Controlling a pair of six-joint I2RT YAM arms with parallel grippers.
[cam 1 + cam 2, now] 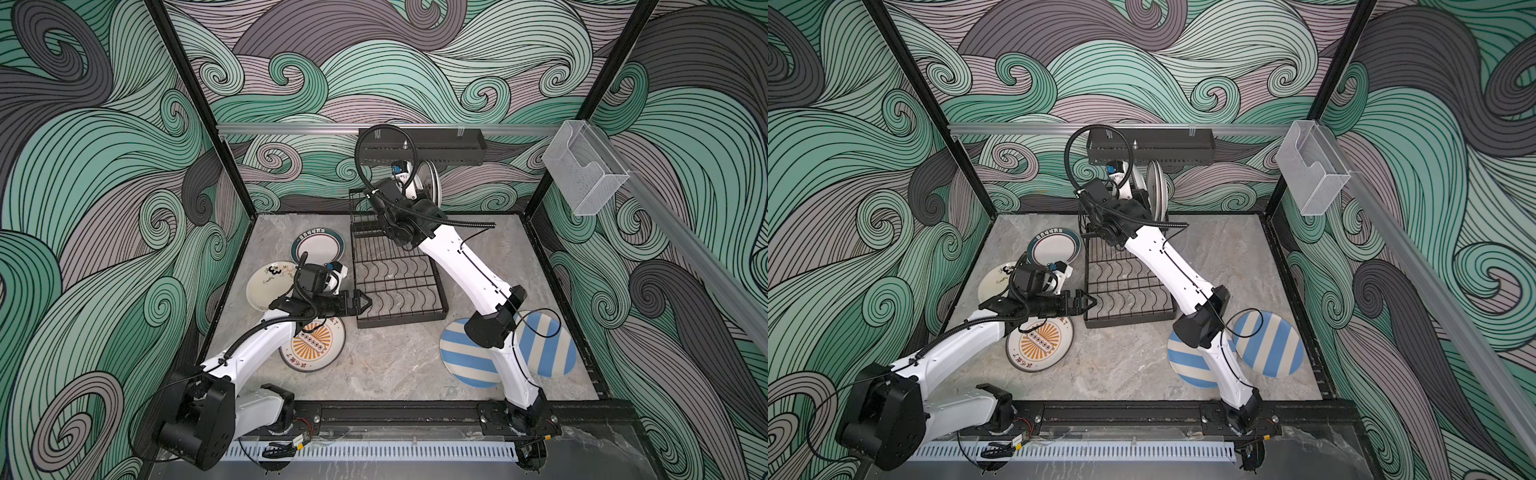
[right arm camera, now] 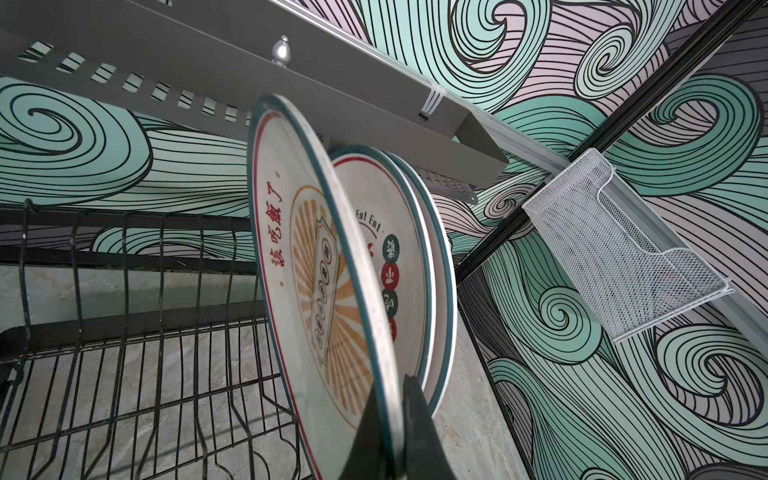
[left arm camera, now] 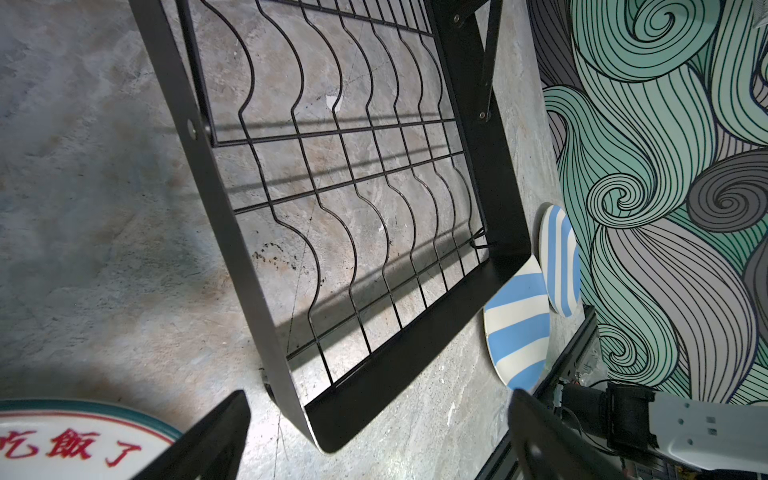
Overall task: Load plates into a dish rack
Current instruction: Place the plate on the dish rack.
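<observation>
Right gripper (image 2: pixel 392 386) is clamped on the rim of an orange sunburst plate (image 2: pixel 299 270), holding it on edge at the raised back tier of the dish rack (image 1: pixel 401 322). Can't tell from my feeds if it's seated in a slot. Two more plates stand on edge in that tier right beside it: an "Eat Eat" plate (image 2: pixel 386 257) and a teal-edged plate (image 2: pixel 442 266).

Left gripper (image 1: pixel 365 302) has its jaws wide apart with nothing in them, hovering by the rack's near corner.

Flat on the table (image 1: pixel 395 374):
- a blue striped plate (image 1: pixel 463 359) and its striped twin (image 1: pixel 546 345) by the right arm
- a second sunburst plate (image 1: pixel 313 347) under the left arm
- a whitish scribbled plate (image 1: pixel 268 286)
- a teal-rimmed white plate (image 1: pixel 318 245)
</observation>
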